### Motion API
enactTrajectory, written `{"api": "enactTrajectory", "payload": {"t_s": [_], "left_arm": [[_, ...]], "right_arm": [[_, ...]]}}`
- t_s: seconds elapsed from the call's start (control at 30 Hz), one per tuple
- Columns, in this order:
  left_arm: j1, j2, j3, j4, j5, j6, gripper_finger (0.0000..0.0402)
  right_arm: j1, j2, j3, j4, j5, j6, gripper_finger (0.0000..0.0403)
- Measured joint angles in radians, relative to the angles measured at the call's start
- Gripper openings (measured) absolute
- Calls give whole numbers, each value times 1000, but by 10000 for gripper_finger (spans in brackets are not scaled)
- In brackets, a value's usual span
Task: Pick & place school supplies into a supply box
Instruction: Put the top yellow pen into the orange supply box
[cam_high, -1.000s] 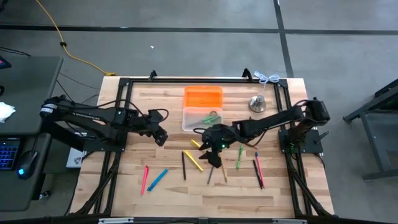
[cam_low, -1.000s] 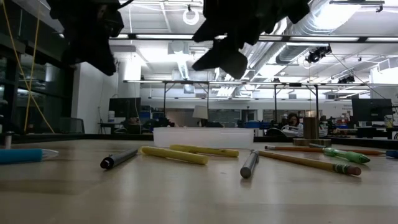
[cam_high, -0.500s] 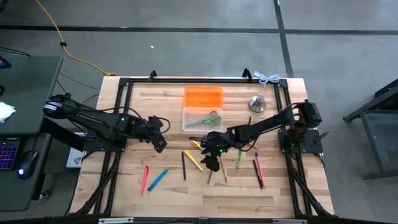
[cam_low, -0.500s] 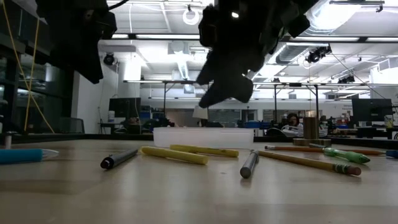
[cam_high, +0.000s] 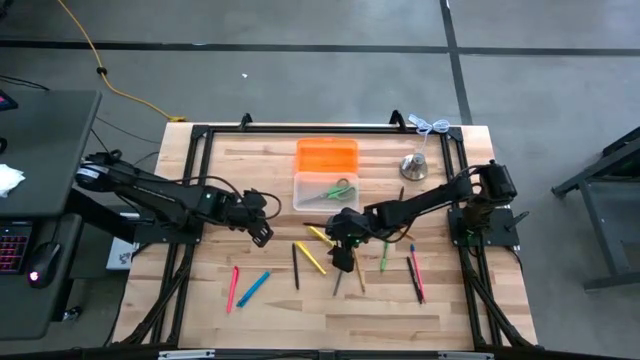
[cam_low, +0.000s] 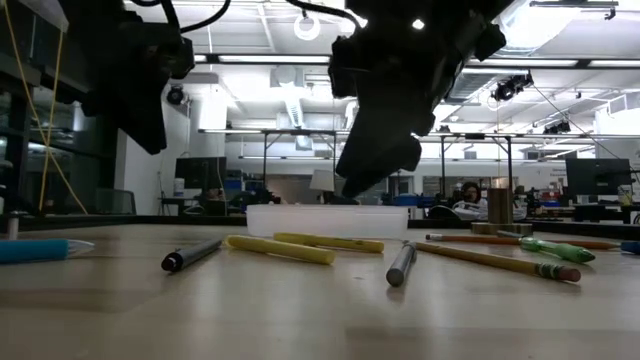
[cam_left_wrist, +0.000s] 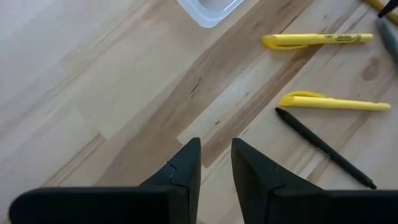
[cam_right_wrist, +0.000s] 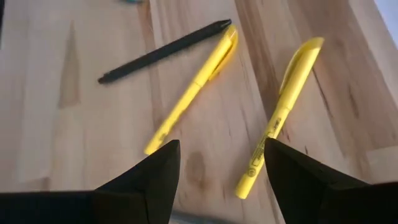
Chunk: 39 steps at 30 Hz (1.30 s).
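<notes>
Where arms darken the low view, right gripper (cam_high: 341, 252) jaws wide, left gripper (cam_high: 262, 234) jaws narrow, both empty.

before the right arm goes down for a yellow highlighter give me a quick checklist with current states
1. Right gripper open and empty: ok.
2. Right gripper above the two yellow highlighters, one showing between its fingers: ok.
3. Highlighters lying flat on the table, apart from each other: ok.
4. Black pen tip touching the farther highlighter's end, may get nudged: not ok.
5. Left gripper off to the side, holding nothing: ok.
6. Supply box has room, only green scissors inside: ok.
</notes>
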Motion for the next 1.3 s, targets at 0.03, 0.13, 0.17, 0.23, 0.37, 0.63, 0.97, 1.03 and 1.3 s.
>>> {"api": "enactTrajectory", "payload": {"t_s": [0.03,0.13,0.17,0.23,0.37,0.63,0.97,1.03,1.3], "left_arm": [[0,4,0,3,-1,0,118],[0,5,0,6,-2,0,118],[0,5,0,7,-4,0,118],[0,5,0,7,-7,0,118],[0,5,0,7,-9,0,118],[0,5,0,5,-28,1,117],[2,5,0,4,-61,5,117],[2,5,0,2,-62,5,118],[2,5,0,-4,-65,6,117]], "right_arm": [[0,5,0,-2,3,-2,211],[0,37,0,2,-6,-5,211],[0,47,0,3,-10,-7,211],[-3,69,0,7,-11,-7,211],[-21,101,0,7,-12,-7,211],[-35,127,2,15,5,-24,211],[-35,154,3,19,21,-26,178],[-30,172,3,22,21,-27,167],[-10,214,4,49,34,-18,137]]}}
